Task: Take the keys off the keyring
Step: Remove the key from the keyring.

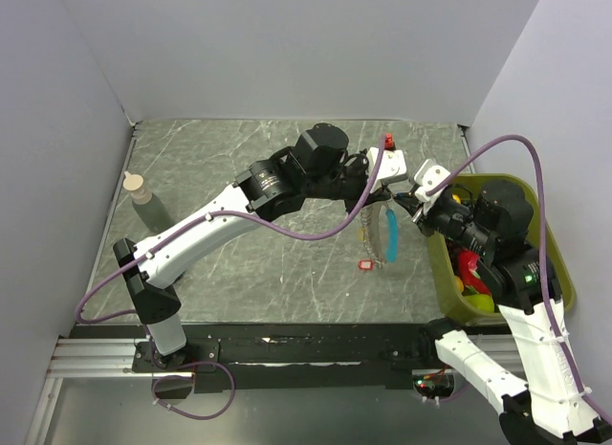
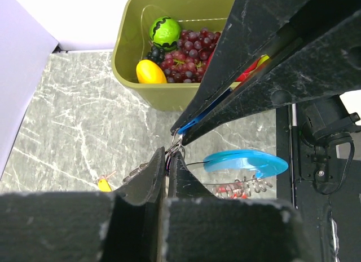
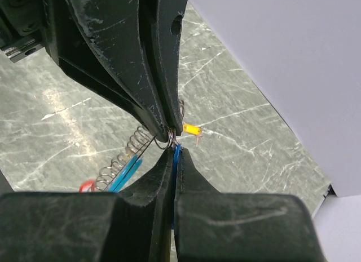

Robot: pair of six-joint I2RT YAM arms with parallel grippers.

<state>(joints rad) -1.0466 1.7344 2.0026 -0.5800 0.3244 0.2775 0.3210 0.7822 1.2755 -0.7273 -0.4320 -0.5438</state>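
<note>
Your left end effector [image 2: 168, 160] is clenched on the keyring [image 3: 121, 159] at its thin wire loop. It meets your right end effector [image 2: 183, 131] tip to tip, and that one is clamped on a blue key [image 3: 177, 156]. Below the tips the coiled links hang toward the table [image 1: 239, 158], carrying a light-blue strip [image 2: 242, 162] and a red key [image 1: 364, 265]. An orange key [image 3: 192, 128] shows just beside the tips. Behind the right end effector stands a green bin [image 2: 130, 59] of toy fruit [image 2: 183, 56].
</note>
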